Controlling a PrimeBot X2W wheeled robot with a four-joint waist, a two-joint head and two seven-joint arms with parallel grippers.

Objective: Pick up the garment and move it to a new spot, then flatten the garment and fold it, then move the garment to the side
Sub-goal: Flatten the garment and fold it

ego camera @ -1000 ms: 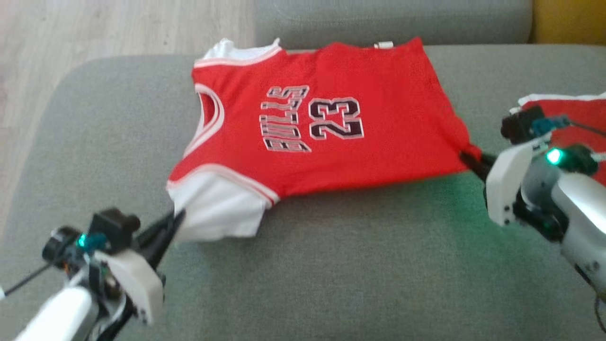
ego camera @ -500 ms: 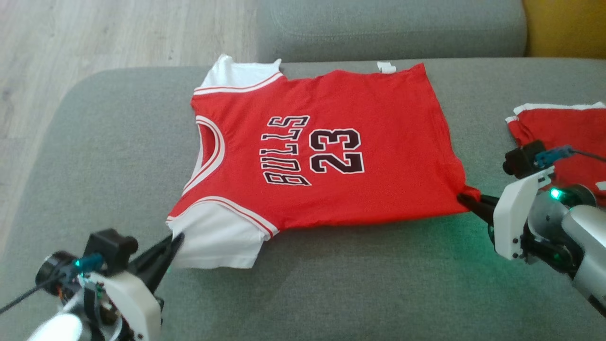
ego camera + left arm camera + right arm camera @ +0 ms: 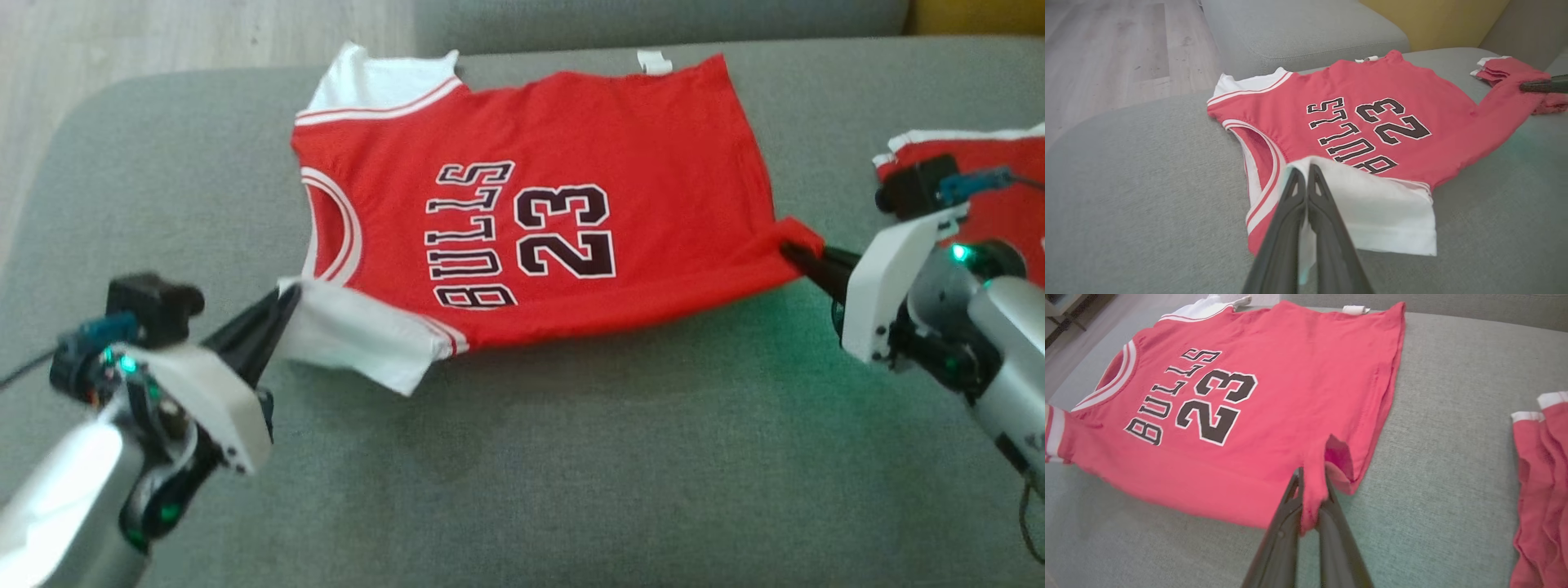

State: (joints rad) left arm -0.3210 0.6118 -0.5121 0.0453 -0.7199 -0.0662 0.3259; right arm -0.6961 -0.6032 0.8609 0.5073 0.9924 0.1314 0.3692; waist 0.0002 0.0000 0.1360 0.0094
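**Head view.** The garment (image 3: 653,163), a red jersey, is lying spread face up on the grey sofa seat (image 3: 571,457), with its number print (image 3: 563,231) near the middle. The left claw (image 3: 286,304) is pinching the white sleeve (image 3: 359,335) on the collar side of the number print, fingers together on the cloth and holding it off the seat. The right claw (image 3: 790,253) is clamping the hem corner (image 3: 804,241) on the opposite side of the number print. The near edge is stretching between the two. This reads as the flattening step giving way to the fold: the cloth is mostly smooth and no fold is made yet. A wooden floor (image 3: 122,33) is showing past the collar side.

**Left wrist view.** The two dark fingers are pressing flat together on the sleeve's edge, with the number print beyond them. The next move probably calls for the left claw swinging the white sleeve in over the body while the right claw stays put. Even tension would stop the edge sagging or skewing.

**Right wrist view.** The fingers are gripping a bunched tuck of the hem corner, near the number print. A red pile (image 3: 1539,490) of other cloth is lying well apart from the number print, past the hem. It is sitting close to the right arm, so a wide swing might drag it.
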